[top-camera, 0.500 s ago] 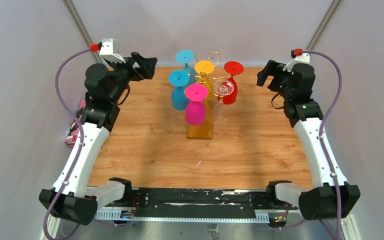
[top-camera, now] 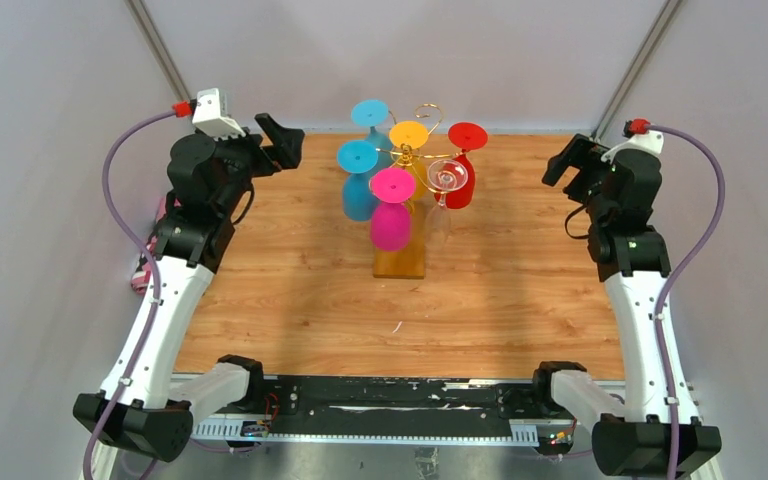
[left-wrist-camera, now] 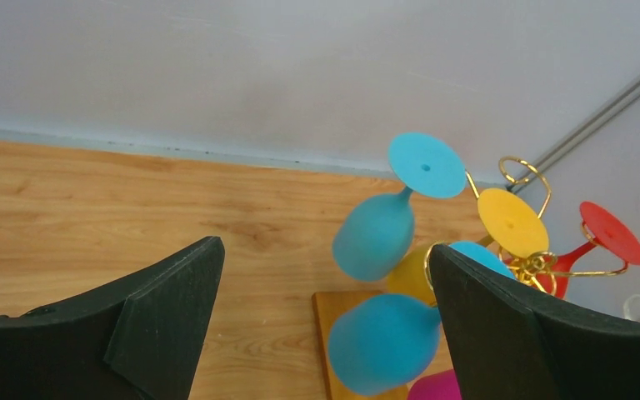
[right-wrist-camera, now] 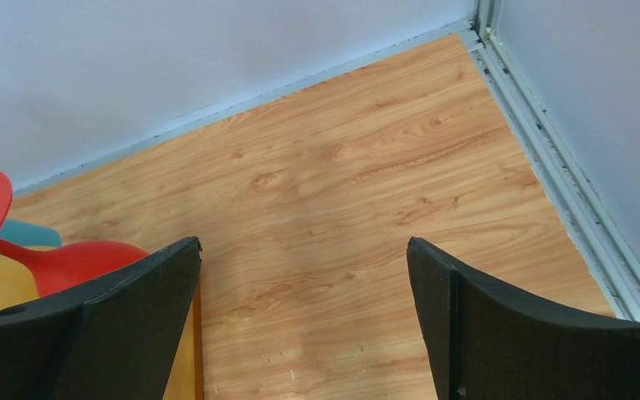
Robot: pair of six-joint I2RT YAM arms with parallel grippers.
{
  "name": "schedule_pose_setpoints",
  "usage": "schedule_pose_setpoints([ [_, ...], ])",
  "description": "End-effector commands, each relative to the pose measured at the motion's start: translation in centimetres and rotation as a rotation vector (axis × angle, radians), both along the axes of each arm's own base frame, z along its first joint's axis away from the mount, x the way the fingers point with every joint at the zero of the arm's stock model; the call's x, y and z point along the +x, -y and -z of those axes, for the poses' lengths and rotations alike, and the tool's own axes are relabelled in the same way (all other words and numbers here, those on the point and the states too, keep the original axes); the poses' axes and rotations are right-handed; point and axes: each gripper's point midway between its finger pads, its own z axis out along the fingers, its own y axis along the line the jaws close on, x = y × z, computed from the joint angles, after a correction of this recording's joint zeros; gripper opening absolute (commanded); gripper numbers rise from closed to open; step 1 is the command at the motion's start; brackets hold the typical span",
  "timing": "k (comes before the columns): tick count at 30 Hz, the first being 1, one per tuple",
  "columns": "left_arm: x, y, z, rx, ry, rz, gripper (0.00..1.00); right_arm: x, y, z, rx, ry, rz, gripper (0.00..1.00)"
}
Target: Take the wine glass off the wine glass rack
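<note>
The gold wire wine glass rack (top-camera: 415,160) stands on its amber base (top-camera: 400,262) at the table's back middle. Hanging upside down on it are two blue glasses (top-camera: 359,190), a pink glass (top-camera: 391,220), a yellow one (top-camera: 409,135), a red one (top-camera: 463,160) and a clear one (top-camera: 445,185). The rack also shows in the left wrist view (left-wrist-camera: 527,265), with a blue glass (left-wrist-camera: 383,342) between the open fingers. My left gripper (top-camera: 282,140) is open, left of the rack. My right gripper (top-camera: 565,160) is open, right of the rack; the red glass (right-wrist-camera: 58,258) shows at its left.
Grey walls close the table's back and sides. A metal rail (right-wrist-camera: 567,183) runs along the right edge. A pink-striped object (top-camera: 148,262) lies off the table's left edge by the left arm.
The right arm has swung outward to the right, away from the rack. The left gripper has drawn back slightly to the left. The glasses have not moved.
</note>
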Motion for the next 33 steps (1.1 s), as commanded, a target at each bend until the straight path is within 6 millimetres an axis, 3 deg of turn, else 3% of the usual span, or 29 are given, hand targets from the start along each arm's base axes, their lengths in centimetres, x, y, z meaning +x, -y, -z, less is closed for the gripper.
schedule_pose_setpoints([
  [1,-0.7,-0.2,-2.2,-0.1,0.021,-0.023,1.0,0.7,-1.1,-0.6,0.079,-0.001,-0.065,0.99],
  [5,-1.2,2.1,-4.0,-0.101,0.115,0.117,1.0,0.7,-0.1,-2.3,-0.013,0.055,-0.043,0.99],
  [9,-0.6,1.6,-4.1,-0.109,0.109,0.078,1.0,0.1,1.8,-3.5,-0.014,0.083,0.061,1.0],
  [12,0.3,1.0,-2.9,-0.179,0.073,0.024,1.0,0.5,0.3,-3.0,0.034,0.062,-0.008,0.96],
  [17,1.0,3.1,-0.9,-0.215,-0.021,0.12,0.99,2.6,-2.0,-3.0,0.165,0.082,-0.116,0.76],
  [20,1.4,2.1,-0.4,-0.251,-0.04,0.114,0.99,3.7,-4.3,-4.3,0.317,0.136,-0.264,0.75],
  [25,2.8,0.2,-0.6,-0.473,-0.007,0.247,0.99,4.8,-6.2,-5.5,0.563,0.24,-0.445,0.7],
  [33,4.9,1.0,2.9,-0.542,-0.083,0.324,0.96,6.6,-8.4,-4.4,0.775,0.185,-0.649,0.49],
])
